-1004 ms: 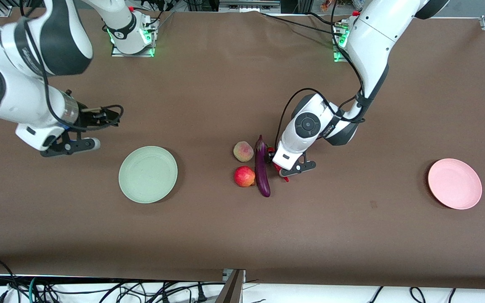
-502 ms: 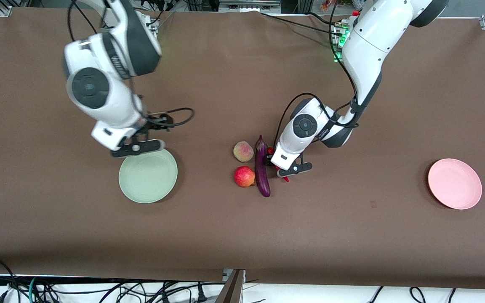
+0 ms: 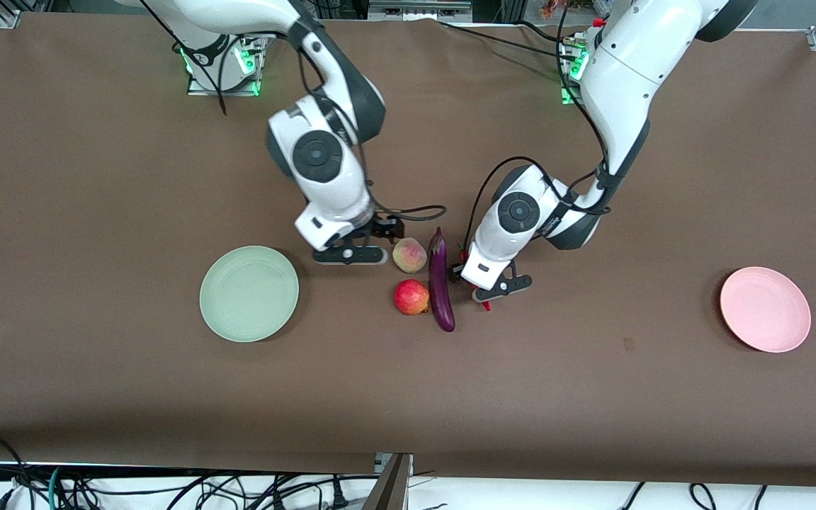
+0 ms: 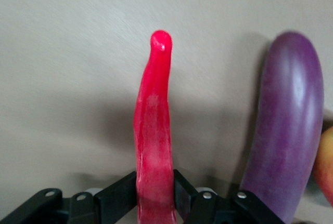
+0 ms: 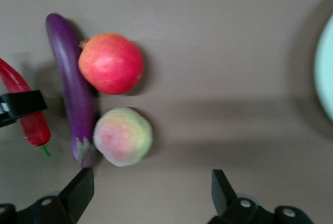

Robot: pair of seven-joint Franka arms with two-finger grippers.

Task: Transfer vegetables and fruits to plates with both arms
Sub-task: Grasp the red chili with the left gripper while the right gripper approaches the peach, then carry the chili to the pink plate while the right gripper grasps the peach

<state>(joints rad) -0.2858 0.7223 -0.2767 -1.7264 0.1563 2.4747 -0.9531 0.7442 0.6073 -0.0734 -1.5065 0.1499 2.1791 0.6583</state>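
Observation:
My left gripper [image 3: 484,286] is shut on the red chili pepper [image 4: 153,130], low at the table beside the purple eggplant [image 3: 440,283]. The chili's tip [image 3: 486,305] pokes out under the gripper. The peach-like fruit [image 3: 409,255] and the red apple-like fruit [image 3: 411,297] lie against the eggplant on the side toward the right arm's end. My right gripper [image 3: 349,253] is open and empty beside the peach [image 5: 123,136], between it and the mint green plate [image 3: 248,293]. The pink plate [image 3: 765,309] lies toward the left arm's end.
The right wrist view shows the apple [image 5: 111,63], the eggplant [image 5: 73,89], the chili [image 5: 26,109] and the green plate's rim [image 5: 325,73]. Both plates hold nothing. Brown table surface lies around them.
The right arm has swung from its end of the table, past the green plate, to beside the peach. The left gripper has stayed at the chili and shifted only slightly.

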